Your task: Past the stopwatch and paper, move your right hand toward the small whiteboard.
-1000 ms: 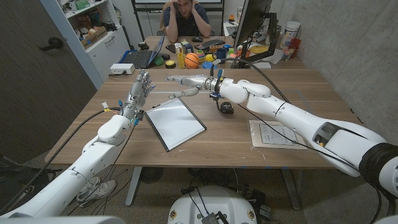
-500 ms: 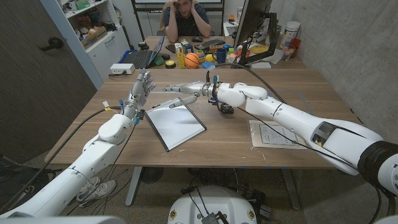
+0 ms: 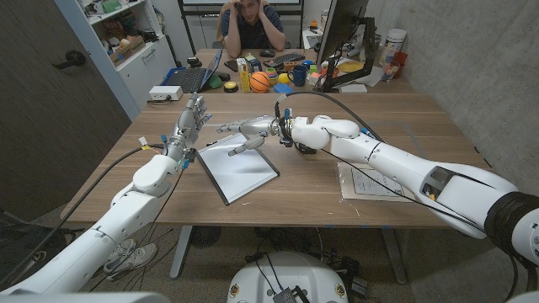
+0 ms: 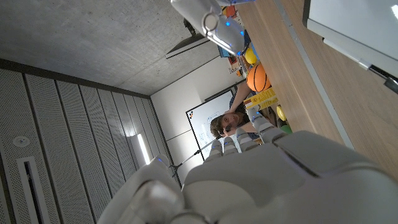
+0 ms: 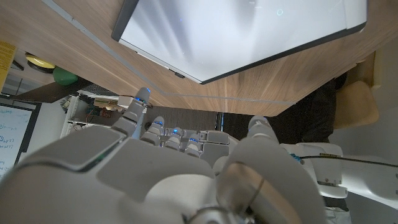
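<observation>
leftward my right hand (image 3: 246, 135) has slid, fingers spread and empty, over the small whiteboard's (image 3: 238, 166) far edge; reach looks nearly complete

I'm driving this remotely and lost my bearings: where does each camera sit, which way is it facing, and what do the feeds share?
Head view: on the robot's head, looking down over the wooden table; both arms show, the right robot hand above the small whiteboard, the left robot hand raised beside it.
Left wrist view: on the left wrist, looking along the left robot hand's palm toward the far desk and a seated person.
Right wrist view: on the right wrist, looking along the right robot hand's palm at the whiteboard.
Shared: all three show the whiteboard.
</observation>
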